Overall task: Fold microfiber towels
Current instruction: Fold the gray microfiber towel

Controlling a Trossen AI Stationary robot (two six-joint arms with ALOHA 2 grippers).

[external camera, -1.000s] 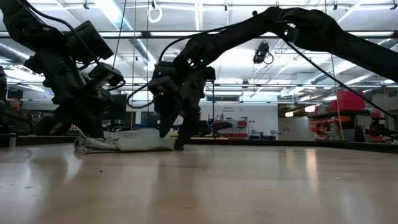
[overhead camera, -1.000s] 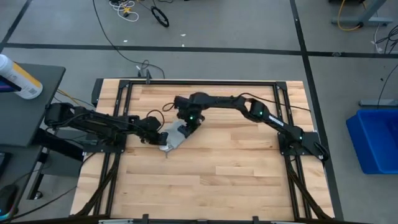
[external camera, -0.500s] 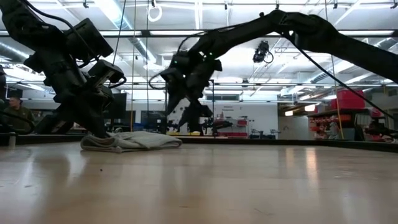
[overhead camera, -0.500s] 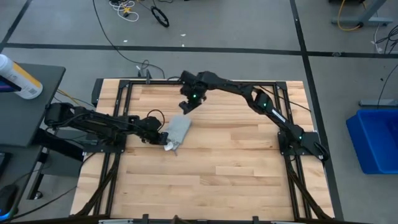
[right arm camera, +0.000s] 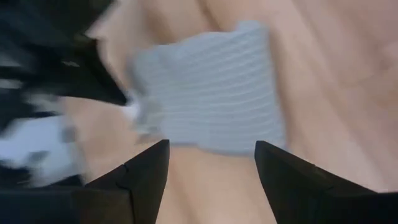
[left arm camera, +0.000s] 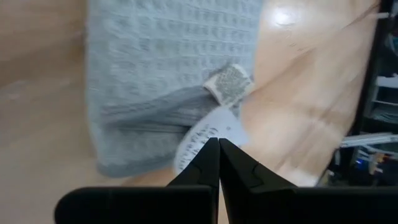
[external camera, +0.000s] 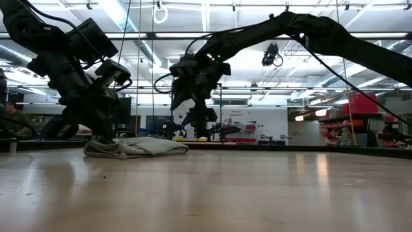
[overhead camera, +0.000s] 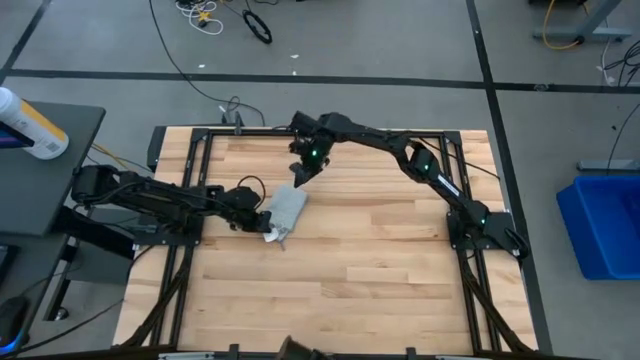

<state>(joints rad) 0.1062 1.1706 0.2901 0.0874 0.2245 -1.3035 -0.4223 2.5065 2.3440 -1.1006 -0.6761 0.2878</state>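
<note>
The microfiber towel is a light grey-blue ribbed cloth. It lies folded into a small pad on the wooden table, left of centre. It also shows in the low view and both wrist views. A small white tag sticks out at its near-left corner. My left gripper is shut, its tips at that corner. My right gripper hangs open in the air just beyond the towel's far end, with nothing between its fingers. My left gripper's shut fingertips meet the towel at the white tag on its near-left corner. They slant down from the table's left side. Whether any cloth is between the fingers, I cannot tell. The towel lies flat on the table.
A black frame runs round the tabletop. Bare wood fills the near half and the right side. Off the table stand a blue bin to the right and a bottle on a side stand to the left.
My right gripper has risen off the towel's far end and gone toward the table's far edge; it now hangs clear above the wood. The towel stays folded on the table.
</note>
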